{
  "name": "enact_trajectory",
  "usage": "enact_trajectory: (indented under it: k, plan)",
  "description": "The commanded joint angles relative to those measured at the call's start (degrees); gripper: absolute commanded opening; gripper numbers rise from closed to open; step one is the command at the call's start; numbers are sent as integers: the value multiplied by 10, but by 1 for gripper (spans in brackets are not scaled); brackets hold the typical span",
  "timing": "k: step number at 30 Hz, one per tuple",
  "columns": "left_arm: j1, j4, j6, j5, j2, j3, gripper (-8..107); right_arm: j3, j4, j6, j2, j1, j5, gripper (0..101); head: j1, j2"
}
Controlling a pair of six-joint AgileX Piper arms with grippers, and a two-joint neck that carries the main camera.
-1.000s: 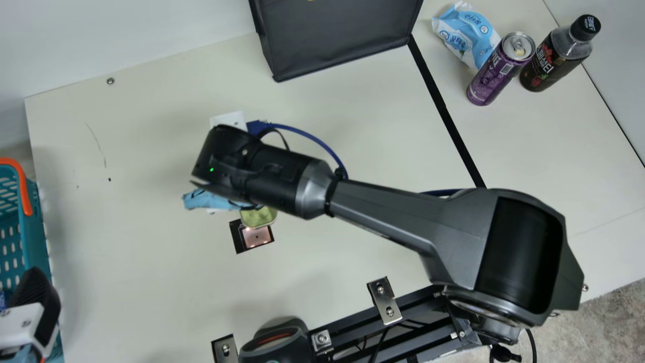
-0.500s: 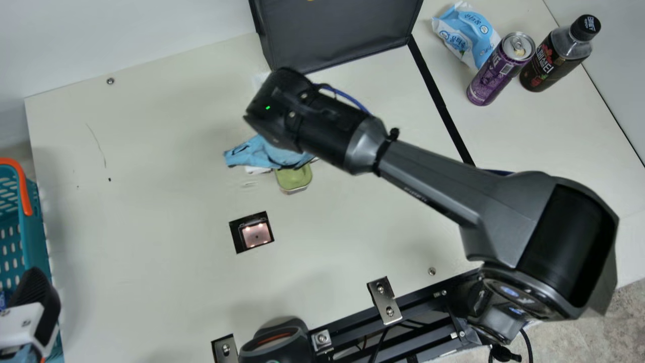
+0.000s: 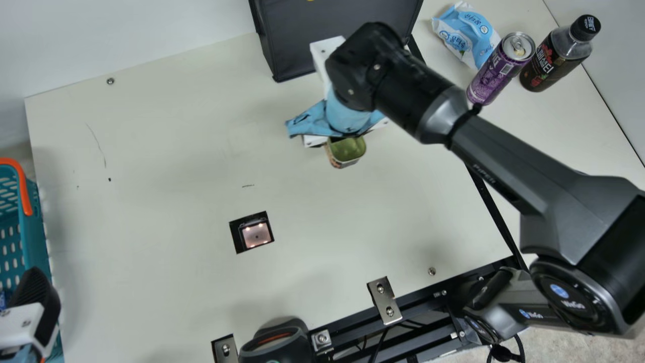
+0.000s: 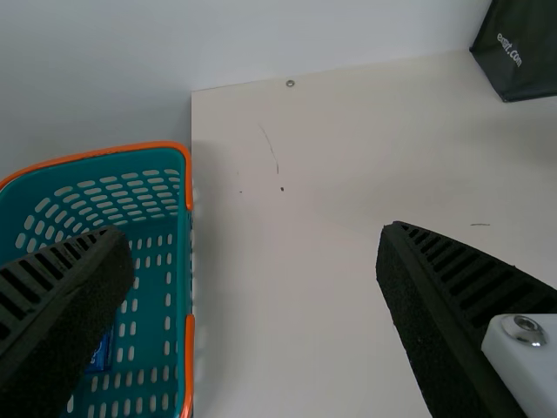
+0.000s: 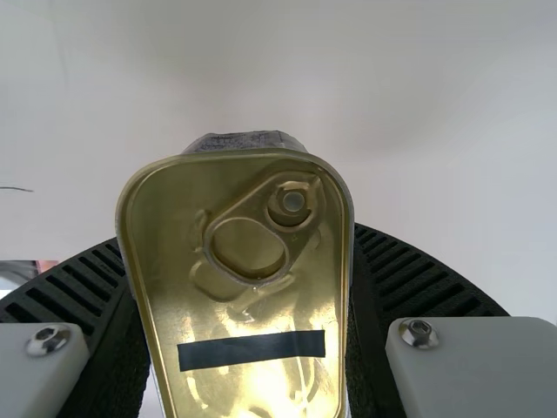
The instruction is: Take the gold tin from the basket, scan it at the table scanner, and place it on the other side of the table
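At the near left corner of the main view, the left gripper [image 3: 31, 307] hangs at the border of the teal basket [image 3: 38, 227]. In its own wrist view, the fingers of this left gripper [image 4: 254, 252] stand wide apart and have nothing between them. One finger is seen over the basket, where a blue packet [image 4: 100, 353] lies, and the other over the white table [image 3: 151, 252].

At the near edge there is also a dark rounded device [image 3: 277, 340] with an orange stripe, beside a dark metal frame [image 3: 413, 305].

The right arm [image 3: 509, 166] comes from the lower right corner. Its forearm goes long and slanting across the table, and the wrist is bent, so the right gripper [image 3: 347, 118] points down to the table. Its two fingers are clamped on the sides of the gold tin [image 3: 347, 150], whose pull-ring lid faces the wrist camera. The tin is to the right of the table scanner [image 3: 257, 236] and farther than it; it is held up off the table.

Farther are the black bag [image 3: 297, 45], the purple can [image 3: 496, 70], the dark bottle [image 3: 549, 63] and the blue-white pack [image 3: 463, 33].
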Motion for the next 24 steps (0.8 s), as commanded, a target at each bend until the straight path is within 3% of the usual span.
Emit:
enact_trajectory:
  k: [1,24]
  plan:
    - [0,0,0,0,0,0,90,10,3,-30,-11,-28,0,0,-17,-1]
    - [0,0,0,0,0,0,90,117,29,-235,-124,-294,0,0,-17,-1]
